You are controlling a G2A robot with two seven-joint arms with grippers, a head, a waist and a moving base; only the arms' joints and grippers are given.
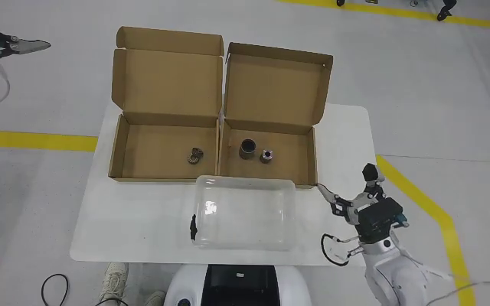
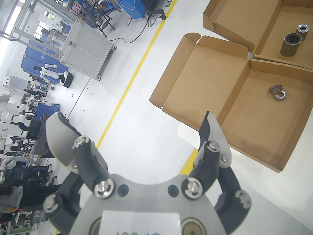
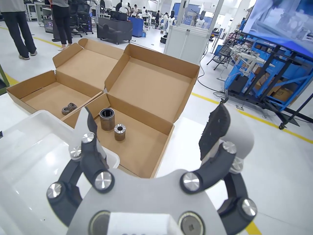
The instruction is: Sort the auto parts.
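Auto parts [image 1: 248,148] resting inside two open boxes [image 1: 153,149] behind clear tray [image 1: 245,214] on bench [image 1: 115,222] | left fingers [image 2: 58,135] spread wide, empty | right fingers [image 3: 217,128] spread wide, empty, near tray | risk: low approach clipping box wall or toppling upright sleeve [image 3: 107,119]

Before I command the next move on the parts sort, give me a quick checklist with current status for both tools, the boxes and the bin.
1. Open, empty right tool: ok.
2. Open, empty left tool: ok.
3. Lids of the bearing box and the sleeve box folded back: ok.
4. Kinds kept apart, with the bearings in one box and the tall sleeve and short bushing in the other: ok.
5. A part waiting in the clear bin: not ok, none seen inside.
6. What the small dark thing at the bin's rim is: cannot tell.
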